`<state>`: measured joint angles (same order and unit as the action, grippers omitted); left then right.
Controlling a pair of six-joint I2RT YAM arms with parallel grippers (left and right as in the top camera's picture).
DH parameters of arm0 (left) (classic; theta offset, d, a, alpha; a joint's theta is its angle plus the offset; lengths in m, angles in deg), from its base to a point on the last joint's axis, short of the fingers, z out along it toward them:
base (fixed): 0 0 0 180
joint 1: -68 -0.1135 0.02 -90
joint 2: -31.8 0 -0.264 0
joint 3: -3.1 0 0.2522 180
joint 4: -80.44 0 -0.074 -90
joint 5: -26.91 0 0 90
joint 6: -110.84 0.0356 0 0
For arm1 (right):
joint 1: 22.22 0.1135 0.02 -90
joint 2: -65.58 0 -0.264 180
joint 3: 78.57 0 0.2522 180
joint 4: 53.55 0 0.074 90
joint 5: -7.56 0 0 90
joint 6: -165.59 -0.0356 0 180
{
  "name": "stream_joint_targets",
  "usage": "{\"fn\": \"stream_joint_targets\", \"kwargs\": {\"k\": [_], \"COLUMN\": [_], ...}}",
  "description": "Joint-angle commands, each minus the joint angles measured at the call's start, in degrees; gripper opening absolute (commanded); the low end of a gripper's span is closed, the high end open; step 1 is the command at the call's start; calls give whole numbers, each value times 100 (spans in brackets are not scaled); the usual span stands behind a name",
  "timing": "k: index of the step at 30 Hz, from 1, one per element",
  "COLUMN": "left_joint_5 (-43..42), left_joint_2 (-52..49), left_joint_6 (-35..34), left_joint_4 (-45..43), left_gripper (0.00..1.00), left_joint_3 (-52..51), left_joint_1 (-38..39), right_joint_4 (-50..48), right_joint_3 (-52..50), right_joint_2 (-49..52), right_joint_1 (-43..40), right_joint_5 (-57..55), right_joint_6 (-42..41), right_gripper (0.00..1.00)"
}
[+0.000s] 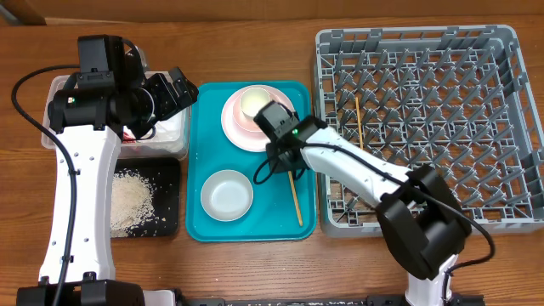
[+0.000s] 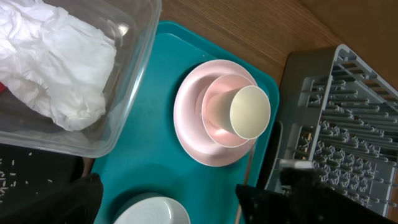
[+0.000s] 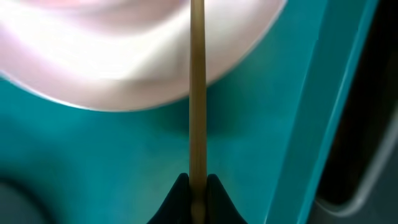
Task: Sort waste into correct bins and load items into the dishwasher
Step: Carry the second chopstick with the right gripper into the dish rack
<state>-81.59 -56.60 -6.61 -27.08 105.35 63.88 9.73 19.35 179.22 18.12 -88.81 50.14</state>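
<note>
R jaws pinched shut on a chopstick (image 3: 198, 93), which runs past the plate (image 3: 124, 50) rim, over the teal tray (image 3: 261, 124); can't tell if it's lifted. L jaws wide open, empty, above the tub (image 2: 134, 81) & tray edge. Napkin (image 2: 56, 62) sits in the tub. Cup (image 2: 249, 112) is in the pink bowl (image 2: 214, 115), on the plate. Grey-white bowl (image 1: 227, 194) is at tray front. Rice (image 1: 132, 200) on black tray (image 1: 168, 170). 2nd chopstick (image 1: 358, 119) lies in the rack (image 1: 510, 127), on the desk (image 1: 255, 42).

Glossy pink plate (image 3: 124, 50), wooden chopstick (image 3: 197, 93), smooth teal plastic tray (image 3: 124, 162).
</note>
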Motion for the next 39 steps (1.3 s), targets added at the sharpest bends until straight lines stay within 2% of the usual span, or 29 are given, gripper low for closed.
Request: {"fn": "stream_joint_targets", "kwargs": {"k": [1,5,9,16,22,26,34,35,39], "left_joint_5": [-81,-81,-81,-81,-81,-81,-81,-81,-81], "left_joint_2": [39,39,39,39,39,39,39,39,39], "left_joint_6": [46,46,46,46,44,44,44,44,44], "left_joint_4": [-4,-7,-4,-7,-7,-7,-4,-7,-7], "left_gripper": [100,100,100,100,100,100,100,100,100], "left_joint_3": [149,149,149,149,149,149,149,149,149], "left_joint_1": [-9,-9,-9,-9,-9,-9,-9,-9,-9], "right_joint_4": [264,527,697,1128,973,632,647,660,651], "right_joint_3": [636,896,896,807,439,70,-9,-35,-136], "right_joint_2": [-715,-1152,-1366,-1303,-1084,-1032,-1032,-1032,-1032], "right_joint_1": [-103,-302,-721,-1764,-2465,-2612,-2603,-2605,-2605], "right_joint_5": [-125,-461,-584,-509,-345,28,48,50,68], "right_joint_6": [-4,48,621,1241,1244,1244,1246,1244,1246], "right_gripper": [4,4,4,4,4,5,5,9,12]}}
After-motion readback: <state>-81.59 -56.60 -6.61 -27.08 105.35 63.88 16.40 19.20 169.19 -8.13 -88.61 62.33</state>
